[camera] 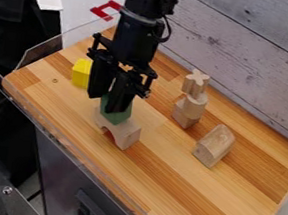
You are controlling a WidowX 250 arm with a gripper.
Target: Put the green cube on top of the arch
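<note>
Green cube (120, 117) on wooden arch (128, 133), yellow block (81, 73) at its 10-11 o'clock, looks like final placement; can't tell if gripper (104, 105) is clamped or open, so next: confirm seating, release, lift clear

The cube (120, 118) was a muted dark green with flat faces. It stood upright, right at the lower end of the gripper (104, 103), which hid part of its upper portion. Its bottom met the top of the arch (127, 133). The arch was pale, bare wood, a block with a rounded cut-out in its underside. It stood upright just below the gripper, its opening facing down, one end reaching out beyond the cube on the right of the view.
</note>
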